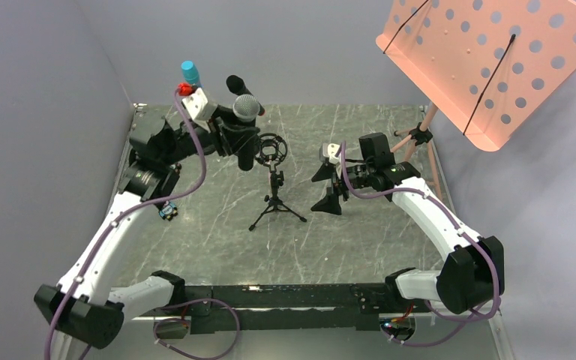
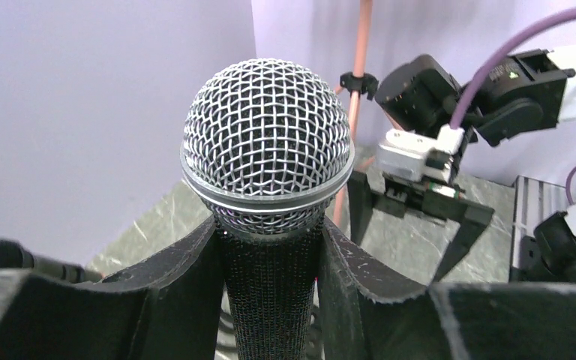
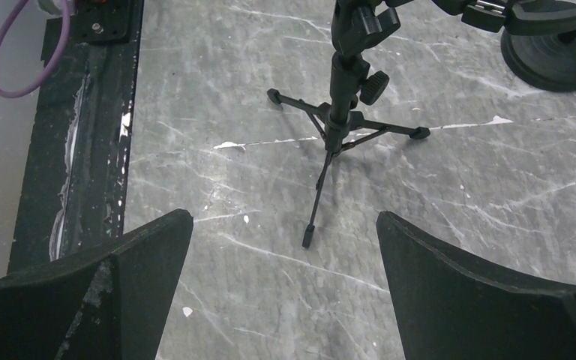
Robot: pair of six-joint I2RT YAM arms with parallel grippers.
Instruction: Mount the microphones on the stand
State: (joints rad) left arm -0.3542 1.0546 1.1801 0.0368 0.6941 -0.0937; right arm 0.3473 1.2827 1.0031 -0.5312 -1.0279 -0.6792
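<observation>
My left gripper point(image 1: 243, 139) is shut on the black microphone with the silver-grey mesh head point(image 1: 246, 107). It holds it upright, head up, just left of the small black tripod stand point(image 1: 276, 196) and its ring mount point(image 1: 271, 148). In the left wrist view the pads point(image 2: 349, 266) clamp the mic's body below the mesh head point(image 2: 268, 139). The turquoise mic point(image 1: 190, 73) and the black mic with an orange end point(image 1: 241, 88) stick up at the back left. My right gripper point(image 1: 327, 189) is open and empty to the right of the stand, whose tripod point(image 3: 336, 120) lies ahead of it point(image 3: 283, 225).
A salmon perforated music stand point(image 1: 487, 60) rises at the back right on a thin pole point(image 1: 424, 127). A round black base point(image 3: 559, 60) sits beyond the tripod. Grey walls close the left side and the back. A black rail point(image 1: 270, 296) runs along the near edge.
</observation>
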